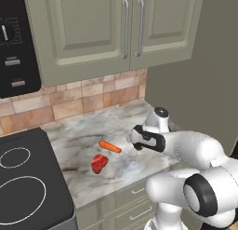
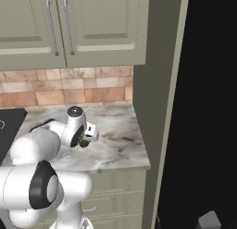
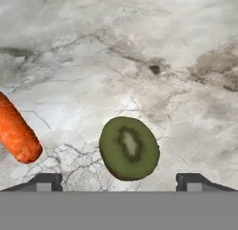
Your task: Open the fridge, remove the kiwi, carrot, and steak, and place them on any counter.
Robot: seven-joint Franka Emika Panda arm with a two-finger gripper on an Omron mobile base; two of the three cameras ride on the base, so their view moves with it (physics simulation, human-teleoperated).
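Carrot [image 1: 109,146] and steak [image 1: 99,163] lie mid-counter [image 1: 83,136] near the stovetop [image 1: 28,187] edge; the kiwi [image 3: 128,148] sits beside the carrot, leaving open marble toward the back wall and right corner.

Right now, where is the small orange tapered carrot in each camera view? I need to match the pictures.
Left base view: small orange tapered carrot near picture centre on the grey-white marbled counter, just above the red steak chunk.
Right base view: hidden; the white arm covers that patch.
Hand view: at the left edge, partly cut off.
Shared landmark: the claw, just right of the carrot.
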